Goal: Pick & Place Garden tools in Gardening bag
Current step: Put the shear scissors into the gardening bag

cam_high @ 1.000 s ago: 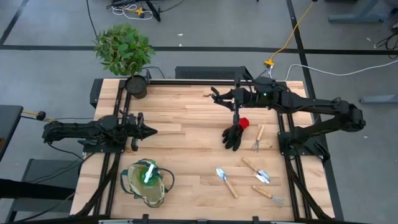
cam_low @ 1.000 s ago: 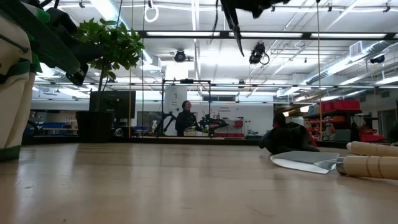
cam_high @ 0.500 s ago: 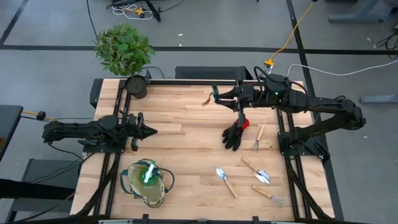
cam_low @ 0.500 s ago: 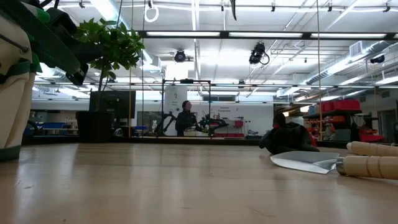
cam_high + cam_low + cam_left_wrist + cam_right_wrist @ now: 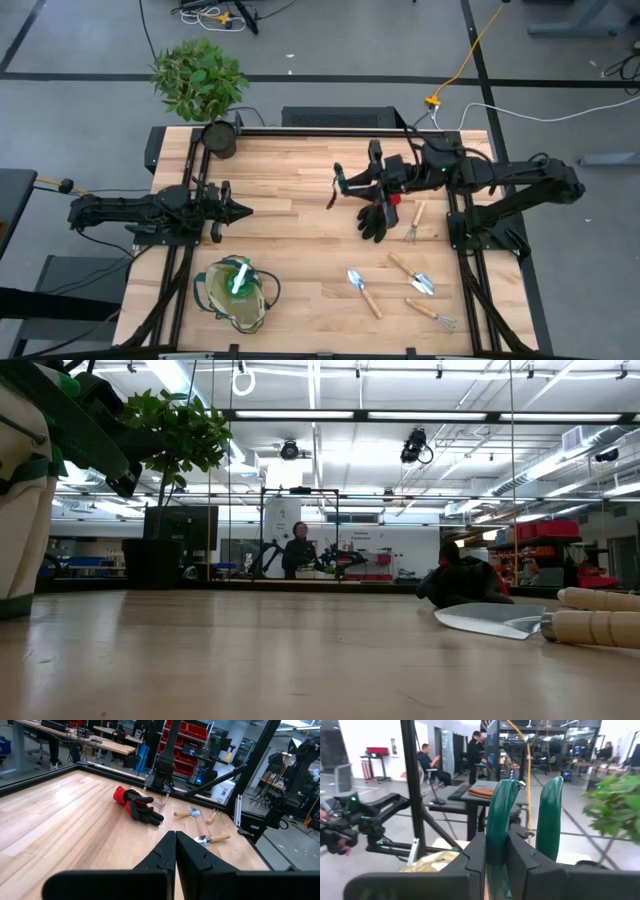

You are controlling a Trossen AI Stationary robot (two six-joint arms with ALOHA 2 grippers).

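Two arms in frame. Right gripper [image 5: 338, 186] is raised over mid-surface [image 5: 300, 250], fingers [image 5: 490, 865] clamped on the green-handled shears [image 5: 522, 820]. Left gripper [image 5: 243, 210] idles at the left side, fingers [image 5: 167, 852] pressed together, empty. Glove [image 5: 378, 215] lies just beside the right gripper; trowels and forks [image 5: 415, 280] lie nearer the front right. Bag [image 5: 236, 292] sits front left, well apart.

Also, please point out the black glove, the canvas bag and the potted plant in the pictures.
black glove [image 5: 375, 217]: high view, on its palm.
canvas bag [image 5: 236, 294]: high view, on its rim.
potted plant [image 5: 198, 78]: high view, on its leaves.
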